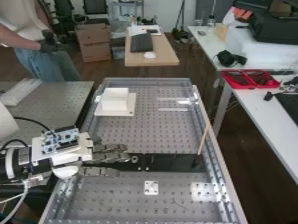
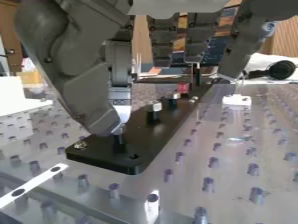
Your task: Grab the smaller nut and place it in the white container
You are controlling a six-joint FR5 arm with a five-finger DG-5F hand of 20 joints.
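Dark grey robotic hand [image 2: 78, 75] is hanging beside small silver nut [image 2: 120, 130] — can't tell its grip. White boxy container [image 1: 116, 103] is awaiting delivery.

The white jointed arm [image 1: 6, 125] is cropped at the high view's nine o'clock. The dark grey robotic hand [image 1: 110, 157] partly hides the long black plate [image 1: 174, 161].

Smaller nut [image 2: 120, 130] on a black peg [image 2: 119, 144], white container [image 1: 115, 101] upright on the bench [image 1: 140, 135]

The silvery nut, partly hidden, sits atop the peg near the left end of the black bar [image 2: 149, 135] in the high view. The boxy container stands on a flat white base [image 1: 128, 111] near the bench's far-left corner.
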